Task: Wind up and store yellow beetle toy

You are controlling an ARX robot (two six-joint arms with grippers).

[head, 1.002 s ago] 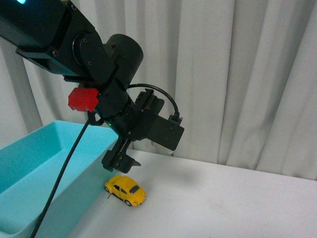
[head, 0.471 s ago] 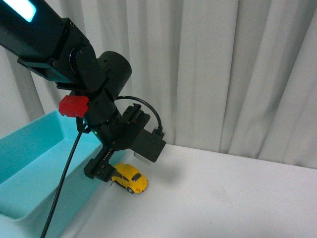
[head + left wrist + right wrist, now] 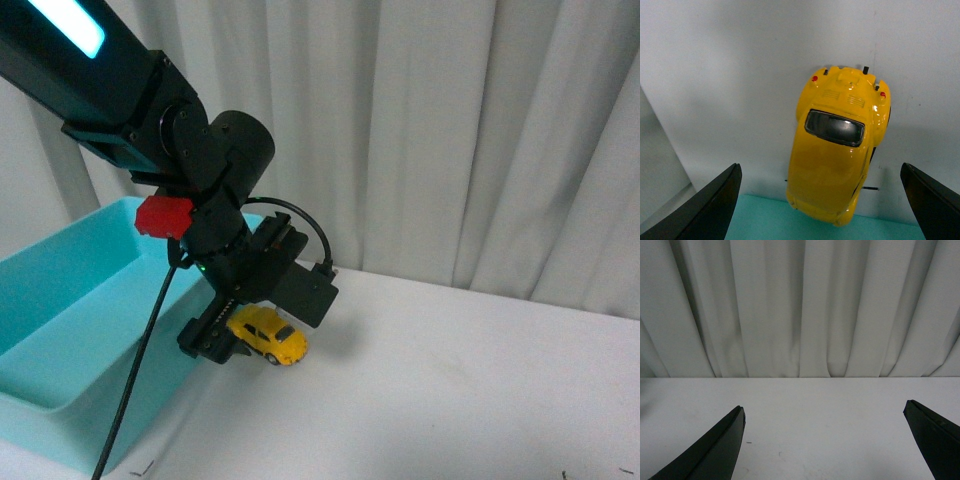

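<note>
so over the last second the left gripper has dropped from above the yellow beetle toy to right down at its level; earlier there was clear air between them, now the fingers sit low beside the car's bin-side end. the car itself looks like it hasn't budged; reads to me as the approach being nearly done and the grab about to happen, so no winding or storing yet.

the toy's on its wheels on the table, toward the back left, just beside the long wall of the teal bin. in the left wrist view it lies between the two fingers, jaws spread wide and neither one touching it; slightly nearer one side than dead centre.

right gripper is also spread apart, holding nothing, over bare table facing the curtain.
</note>
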